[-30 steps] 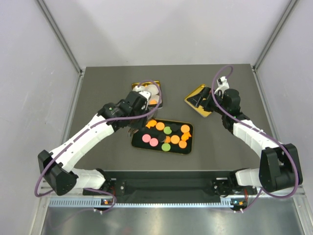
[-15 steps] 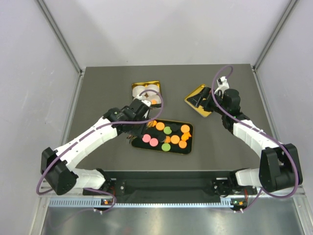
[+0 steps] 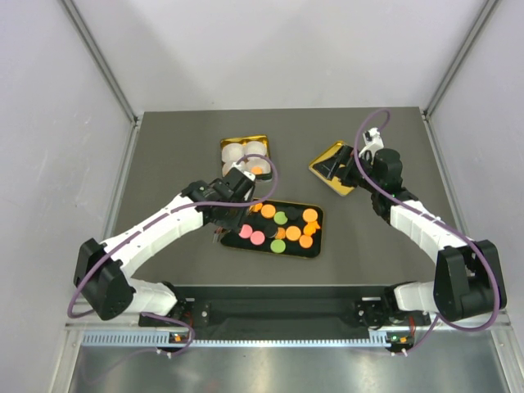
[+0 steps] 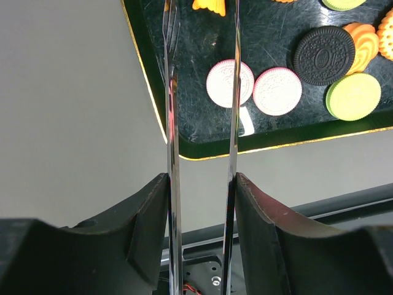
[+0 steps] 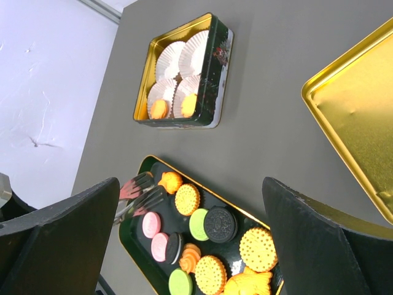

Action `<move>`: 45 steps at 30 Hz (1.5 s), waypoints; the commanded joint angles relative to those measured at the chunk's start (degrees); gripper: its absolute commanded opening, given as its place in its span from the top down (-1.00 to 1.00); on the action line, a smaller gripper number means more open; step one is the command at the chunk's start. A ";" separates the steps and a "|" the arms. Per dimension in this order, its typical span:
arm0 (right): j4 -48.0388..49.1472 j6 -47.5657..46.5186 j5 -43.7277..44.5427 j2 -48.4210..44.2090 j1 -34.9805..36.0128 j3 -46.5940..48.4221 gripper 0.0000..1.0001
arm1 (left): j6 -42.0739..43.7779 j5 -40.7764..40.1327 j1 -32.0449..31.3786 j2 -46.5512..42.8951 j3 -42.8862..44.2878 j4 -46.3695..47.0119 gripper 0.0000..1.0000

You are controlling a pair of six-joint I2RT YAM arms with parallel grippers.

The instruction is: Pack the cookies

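Observation:
A black, gold-rimmed tray [image 3: 270, 250] holds several pink, orange, green and dark cookies. My left gripper [image 3: 228, 214] holds metal tongs [image 4: 171, 123], whose fork tips [image 5: 138, 193] hover over the tray's left end [image 4: 196, 117], empty, beside an orange fish cookie [image 5: 171, 181] and two pink cookies [image 4: 230, 83]. Behind stands a square tin [image 3: 246, 155] with white paper cups; two cups hold orange cookies [image 5: 159, 109]. My right gripper [image 3: 342, 162] stands open and empty by the gold lid [image 3: 332, 170], above the table.
The gold lid [image 5: 356, 123] lies upside down at the right rear. Grey side walls and metal rails border the dark table [image 3: 164, 164]. The arms' base rail [image 3: 278, 311] runs along the near edge, in front of the tray.
My left arm has lowered the tongs at the tray's left end, uncovering the tin. The right arm has not moved.

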 commanded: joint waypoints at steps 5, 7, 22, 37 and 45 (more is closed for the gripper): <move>1.65 -0.89 0.08 0.01 0.85 2.63 -0.99 | 0.73 -1.73 -0.32 0.18 -0.79 3.40 0.01; 1.65 -0.80 0.08 0.01 0.85 2.63 -0.99 | 0.99 -1.82 -0.32 0.27 -1.05 3.84 0.05; 1.65 -0.80 0.00 -0.25 0.85 2.54 -1.00 | 2.22 -2.17 -0.24 0.88 -2.37 6.03 0.09; 1.74 -0.54 -0.18 -0.25 0.85 2.72 -0.99 | 3.10 -0.41 -0.32 -0.61 -2.37 5.60 0.16; 1.74 -0.63 -0.27 -0.25 0.94 2.89 -0.99 | 3.19 0.73 -0.32 -0.70 -1.93 5.25 0.28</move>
